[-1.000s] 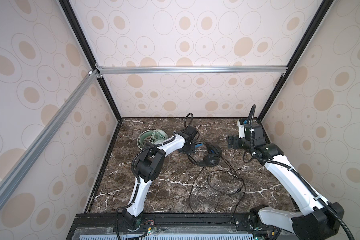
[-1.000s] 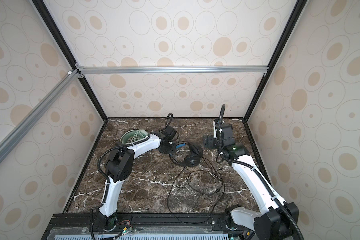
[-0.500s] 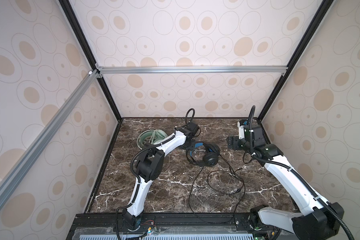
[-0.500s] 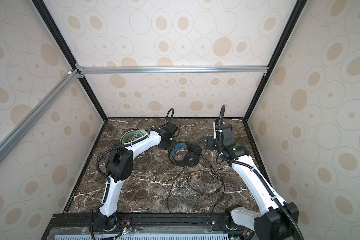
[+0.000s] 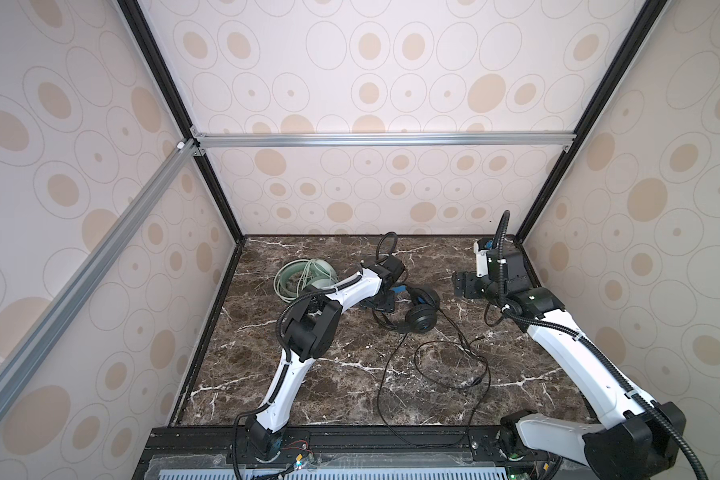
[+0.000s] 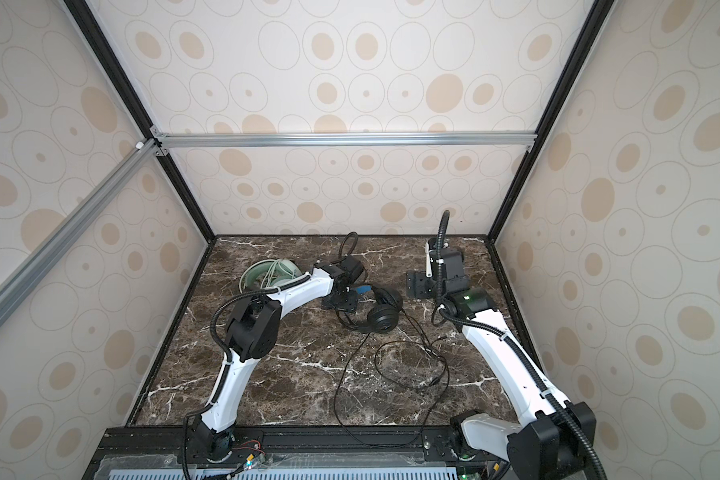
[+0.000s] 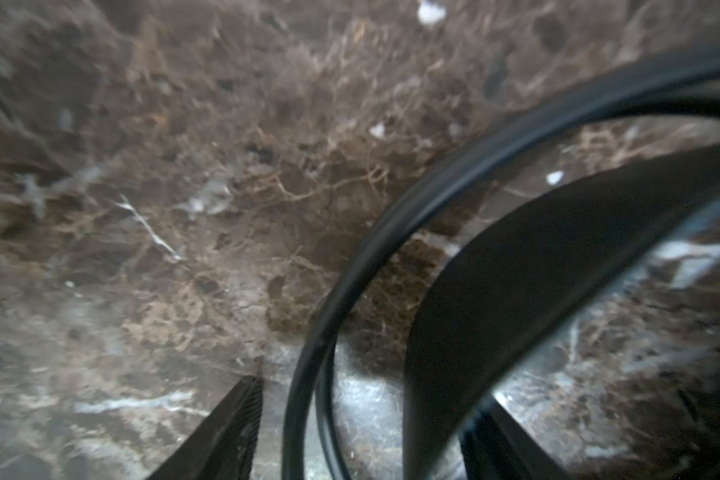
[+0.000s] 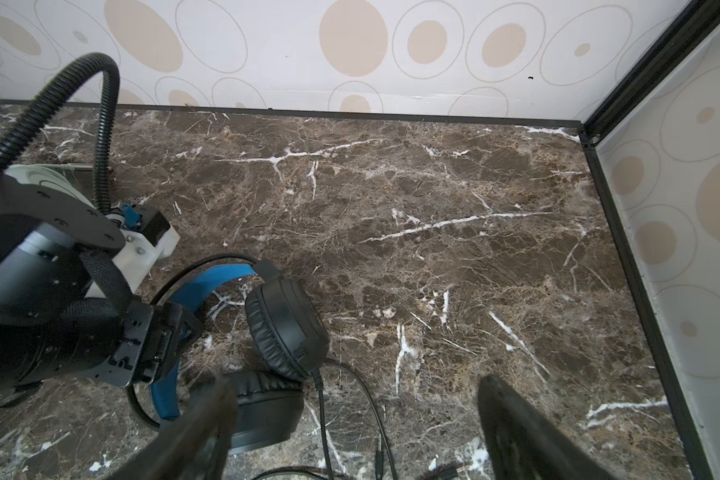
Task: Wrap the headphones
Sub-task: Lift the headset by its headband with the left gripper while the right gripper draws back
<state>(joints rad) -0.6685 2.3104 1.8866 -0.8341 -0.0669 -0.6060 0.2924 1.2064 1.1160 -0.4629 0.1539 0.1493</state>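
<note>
In both top views the black headphones [image 5: 421,319] [image 6: 382,319] lie near the middle of the marble worktop [image 5: 329,374]. Their black cable [image 5: 416,358] sprawls in loose loops toward the lower edge. The mint-green headphones [image 5: 308,276] sit at the upper left of the worktop with their cable coiled on them. The left gripper [image 5: 385,305] is low, just left of the black headset, and the right gripper [image 5: 463,284] hovers apart to its right.

In the left wrist view the left gripper [image 7: 371,399] has its fingers spread. The black cable and the headband [image 7: 516,270] pass between them, and neither is pinched.

In the right wrist view the right gripper [image 8: 354,382] stands wide open and empty above the worktop. The black headphones [image 8: 285,328] lie at lower left, their blue-lined headband curving toward the left gripper [image 8: 171,332].
</note>
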